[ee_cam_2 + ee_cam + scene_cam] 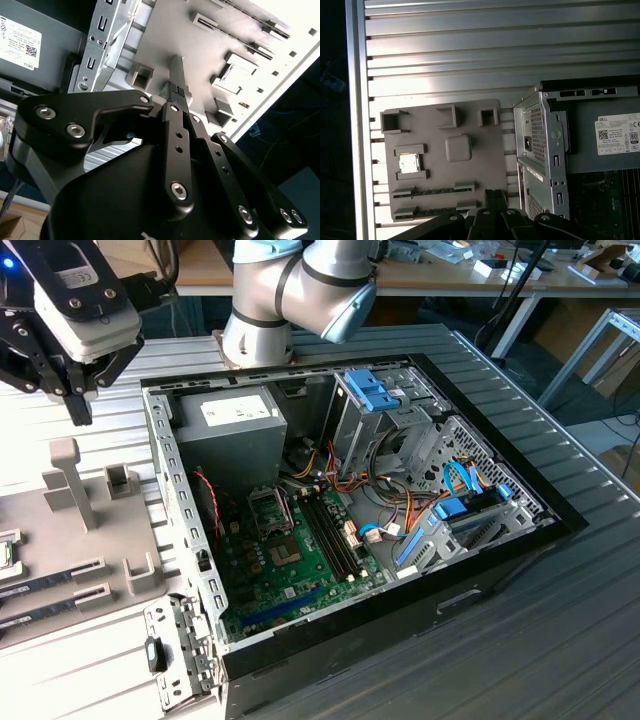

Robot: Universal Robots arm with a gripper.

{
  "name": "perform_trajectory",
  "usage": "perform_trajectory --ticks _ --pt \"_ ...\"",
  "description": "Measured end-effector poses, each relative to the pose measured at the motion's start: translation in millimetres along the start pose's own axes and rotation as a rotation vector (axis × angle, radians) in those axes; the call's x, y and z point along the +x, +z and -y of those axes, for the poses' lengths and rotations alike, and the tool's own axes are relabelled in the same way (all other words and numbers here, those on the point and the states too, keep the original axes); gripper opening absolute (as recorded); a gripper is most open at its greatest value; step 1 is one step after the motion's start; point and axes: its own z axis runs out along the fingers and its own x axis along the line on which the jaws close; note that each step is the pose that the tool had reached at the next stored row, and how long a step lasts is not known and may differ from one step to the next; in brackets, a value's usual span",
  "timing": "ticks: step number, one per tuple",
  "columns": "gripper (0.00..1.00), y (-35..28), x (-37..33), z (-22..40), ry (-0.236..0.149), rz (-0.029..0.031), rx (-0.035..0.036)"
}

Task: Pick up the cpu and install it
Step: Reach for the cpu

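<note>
Currently, at the exterior view's left, the jaws are seen closed together with nothing held between them, hung above the grey fixture plate [60,530] that lies on the slatted bench [470,50]. The cpu [409,163] is seated in a square recess of that plate, silver top up, as shown in the first wrist view. It is well apart from the jaws, which are placed over the plate's side nearest the computer case [400,620]. Two dark strips [432,192] are held in long slots of the plate near the cpu. Further toward the exterior view's right, the open case is laid on its side, just beside the plate. Inside it, the grey power supply [225,435] and the green motherboard [285,570] with its silver socket frame [268,508] are exposed. Drive cages with blue latches [375,390] are found further right.
</note>
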Motion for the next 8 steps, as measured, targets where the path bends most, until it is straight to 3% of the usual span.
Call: perform_trajectory --ticks 8 --pt "0.11 -0.1 3.9 0.3 0.0 0.0 0.0"
